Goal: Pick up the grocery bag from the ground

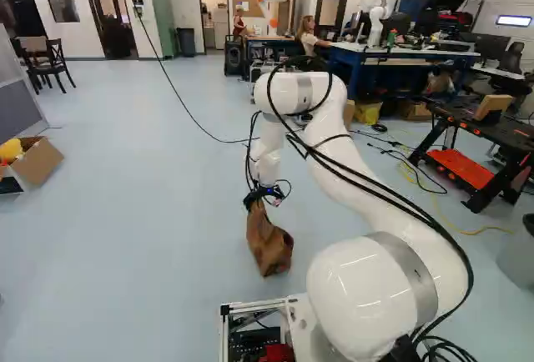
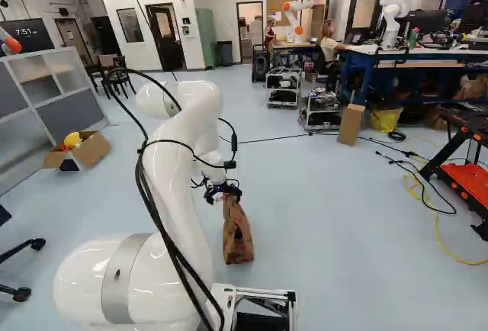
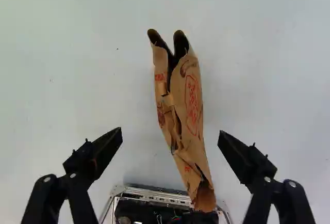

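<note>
Floor [image 1: 125,237]: pale, smooth, carries the bag. Loose bag could skate if nudged, so keep sideways contact light.

Base [image 1: 253,305]: frame edge sits close to the bag's near side. Lift should go up first, then ahead; pulling straight back risks dragging paper onto the frame.

Arm [image 1: 359,177]: reaches ahead and down, wrist above bag. Good pose for a top-down grab. Cables loop beside it, watch slack on descent.

Grocery bag [image 2: 238,236]: brown paper, on the floor just ahead of base, under the gripper. Looks upright, narrow top toward the gripper, slightly crumpled. Contents can't be seen, weight unknown.

Gripper [image 3: 170,132]: released, fingers wide apart, one each side of the bag's long line, nothing grasped. Exact height over the paper can't be told.

Step in hand, as judged: final lowering and lining up. Bag runs a bit skew between fingers; small wrist turn would square them to its long sides. Go low enough to catch several layers of paper, not just the lip, else it tears or slips. Close slowly, both sides meeting together, then raise gently.

Bag's folded top edge [image 3: 175,105]: has gaps; pinch across both walls.
</note>
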Robot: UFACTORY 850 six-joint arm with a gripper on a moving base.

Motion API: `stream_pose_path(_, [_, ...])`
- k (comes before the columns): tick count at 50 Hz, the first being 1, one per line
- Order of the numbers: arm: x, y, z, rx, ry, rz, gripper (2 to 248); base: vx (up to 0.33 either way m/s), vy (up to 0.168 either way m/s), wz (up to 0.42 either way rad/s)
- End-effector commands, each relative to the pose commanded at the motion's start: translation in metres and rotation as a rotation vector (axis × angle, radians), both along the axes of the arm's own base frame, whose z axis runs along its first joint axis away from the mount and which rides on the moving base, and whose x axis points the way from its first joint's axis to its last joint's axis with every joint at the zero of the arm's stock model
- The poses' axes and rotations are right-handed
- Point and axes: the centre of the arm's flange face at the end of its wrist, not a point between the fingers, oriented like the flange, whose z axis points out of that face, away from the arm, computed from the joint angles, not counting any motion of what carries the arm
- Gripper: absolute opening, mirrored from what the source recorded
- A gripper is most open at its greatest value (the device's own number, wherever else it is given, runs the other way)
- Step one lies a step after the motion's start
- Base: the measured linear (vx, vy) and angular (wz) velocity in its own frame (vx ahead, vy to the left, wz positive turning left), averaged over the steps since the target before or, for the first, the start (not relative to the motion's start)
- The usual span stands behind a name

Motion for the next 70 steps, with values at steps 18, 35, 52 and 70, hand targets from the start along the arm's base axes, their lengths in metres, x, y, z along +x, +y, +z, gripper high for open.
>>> stream_pose_path(18, [0.004, 0.000, -0.027, -0.002, 0.012, 0.000, 247, 0.000, 0.000, 0.000])
stream_pose_path(35, [0.006, 0.001, -0.053, -0.003, 0.024, 0.000, 247, 0.000, 0.000, 0.000])
stream_pose_path(52, [0.007, 0.001, -0.078, -0.005, 0.033, 0.000, 247, 0.000, 0.000, 0.000])
stream_pose_path(70, [0.009, 0.001, -0.106, -0.006, 0.041, 0.000, 247, 0.000, 0.000, 0.000])
